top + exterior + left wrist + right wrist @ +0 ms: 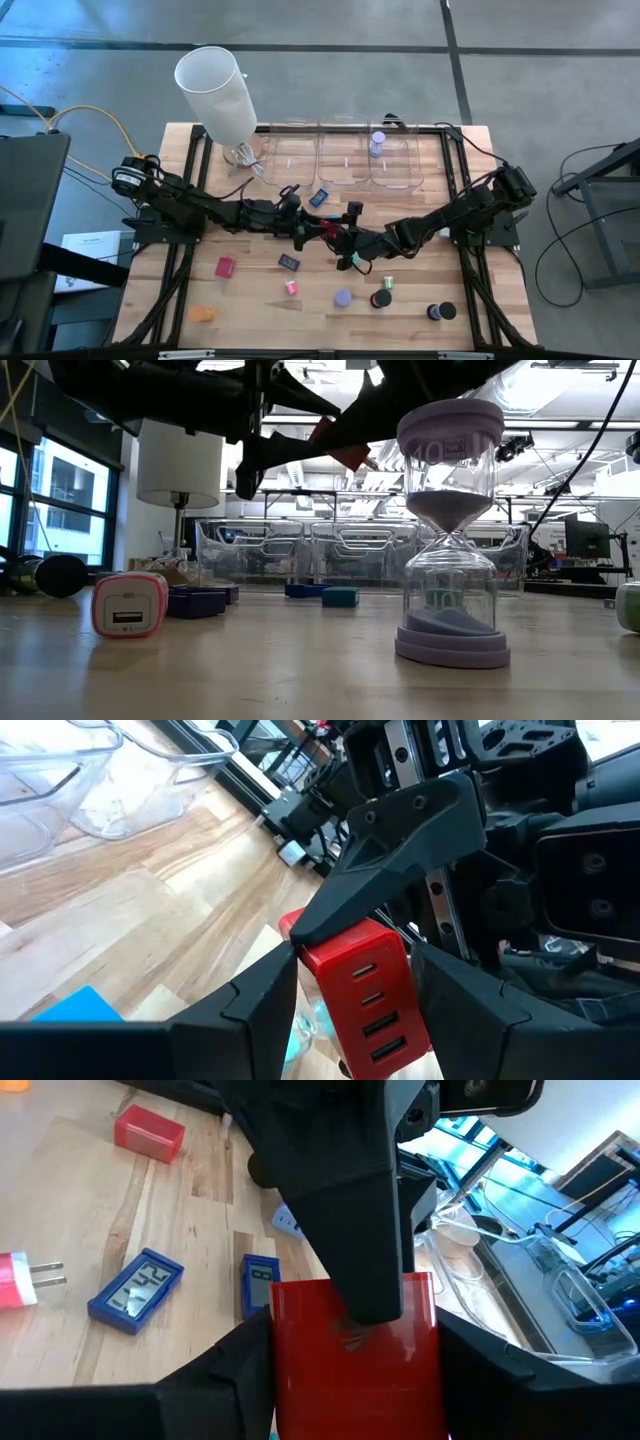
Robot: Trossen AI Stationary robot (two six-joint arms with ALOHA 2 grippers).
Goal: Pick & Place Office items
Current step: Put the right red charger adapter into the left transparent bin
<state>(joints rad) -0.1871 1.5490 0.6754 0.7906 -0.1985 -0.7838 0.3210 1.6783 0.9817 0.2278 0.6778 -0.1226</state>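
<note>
Standing nearest in the low view, a lavender-capped clear hourglass rests on the wooden table. Above mid-table, right tool is clamped on one red rectangular charger block, with left tool still open around it. Clear plastic bins line the far edge.
</note>
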